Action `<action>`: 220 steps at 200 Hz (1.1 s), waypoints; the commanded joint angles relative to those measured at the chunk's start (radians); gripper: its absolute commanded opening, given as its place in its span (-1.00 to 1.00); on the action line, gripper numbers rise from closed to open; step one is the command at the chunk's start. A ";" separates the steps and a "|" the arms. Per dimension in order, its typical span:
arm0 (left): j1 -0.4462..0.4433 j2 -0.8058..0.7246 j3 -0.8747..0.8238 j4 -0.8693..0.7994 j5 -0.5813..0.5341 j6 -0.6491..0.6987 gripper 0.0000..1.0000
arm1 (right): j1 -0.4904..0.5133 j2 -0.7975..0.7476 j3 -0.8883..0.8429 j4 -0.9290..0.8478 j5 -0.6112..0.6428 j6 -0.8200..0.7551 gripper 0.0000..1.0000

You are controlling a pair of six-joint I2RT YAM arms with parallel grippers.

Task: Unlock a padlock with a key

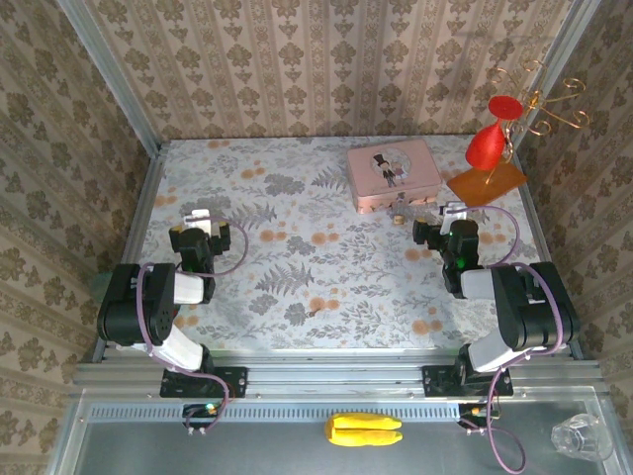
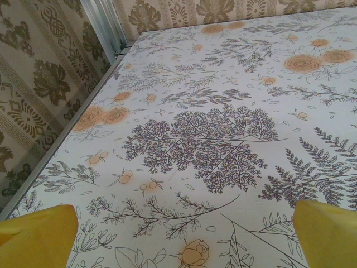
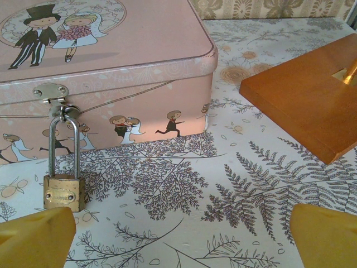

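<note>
A small brass padlock point(image 3: 64, 192) hangs by its thin shackle from the hasp point(image 3: 53, 94) of the pink tin point(image 3: 111, 61) and rests on the floral table top. In the top view the padlock point(image 1: 399, 212) lies at the front of the tin point(image 1: 393, 173). My right gripper point(image 3: 181, 240) is open just in front of the tin, the padlock close to its left fingertip point(image 3: 33, 237); it stands a little right of the padlock in the top view point(image 1: 450, 212). My left gripper point(image 2: 181, 237) is open over bare table at the left point(image 1: 203, 218). The key lies on the table at the front middle.
An orange wooden base point(image 3: 307, 100) carrying a wire stand with red ornaments point(image 1: 495, 134) sits right of the tin. Patterned walls close in the table on three sides. On the near shelf lie a yellow object point(image 1: 364, 429) and a clear cup point(image 1: 582, 435).
</note>
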 commanded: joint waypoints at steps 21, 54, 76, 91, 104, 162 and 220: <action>0.005 -0.007 0.011 0.005 0.010 -0.012 1.00 | -0.004 -0.004 0.017 0.001 -0.015 -0.005 1.00; 0.006 -0.006 0.011 0.006 0.010 -0.012 1.00 | -0.004 -0.004 0.017 0.001 -0.016 -0.004 1.00; 0.005 -0.007 0.012 0.005 0.010 -0.013 1.00 | -0.006 -0.004 0.019 -0.003 -0.018 -0.002 1.00; 0.005 -0.006 0.012 0.004 0.010 -0.013 1.00 | -0.006 -0.003 0.018 -0.003 -0.017 -0.002 1.00; 0.006 -0.007 0.014 0.000 0.013 -0.014 1.00 | -0.006 -0.004 0.018 -0.003 -0.017 -0.002 1.00; 0.004 -0.006 0.011 0.006 0.009 -0.010 1.00 | -0.007 -0.006 0.015 0.003 -0.019 -0.002 1.00; -0.102 -0.208 -0.046 -0.048 0.011 0.129 1.00 | 0.010 -0.129 0.043 -0.147 -0.023 -0.021 1.00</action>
